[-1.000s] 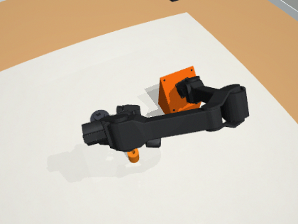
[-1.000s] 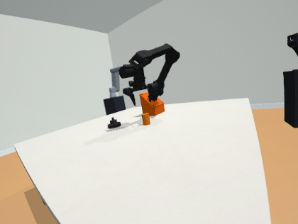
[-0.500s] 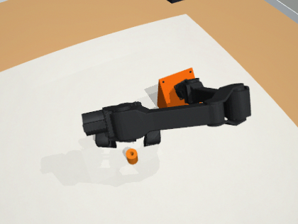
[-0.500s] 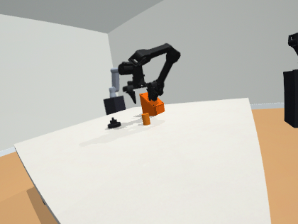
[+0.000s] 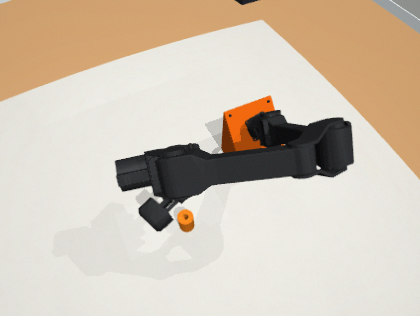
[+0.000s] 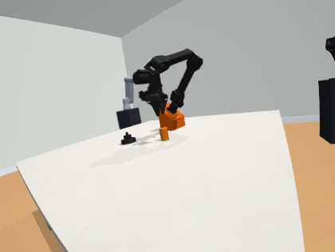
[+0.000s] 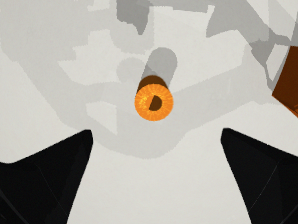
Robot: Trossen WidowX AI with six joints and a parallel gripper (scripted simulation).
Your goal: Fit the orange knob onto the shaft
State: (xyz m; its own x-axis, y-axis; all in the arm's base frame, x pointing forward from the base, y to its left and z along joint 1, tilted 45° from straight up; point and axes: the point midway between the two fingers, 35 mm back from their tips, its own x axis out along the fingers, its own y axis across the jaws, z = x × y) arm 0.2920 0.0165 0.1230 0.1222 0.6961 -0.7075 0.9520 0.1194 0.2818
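The orange knob [image 5: 186,226] [image 6: 164,134] [image 7: 142,104] stands upright on the table, its hole facing up. In the wrist view the hole's flat side is on the left, slightly slanted. My gripper [image 7: 157,136] is open and empty, above the table. In the wrist view the knob lies between the two fingers from side to side, but higher in the picture than the line between their tips. The dark round pedestal [image 6: 128,140] with its shaft stands left of the knob in the exterior view. It is hidden in the top view and outside the wrist view.
The orange base block [image 5: 250,112] [image 6: 174,123] [image 7: 290,82] of my arm stands behind the knob in the exterior view. My arm's long dark link crosses the middle of the top view. The arm's shadow falls on the white table top [image 5: 310,260] [image 6: 207,179] around the knob.
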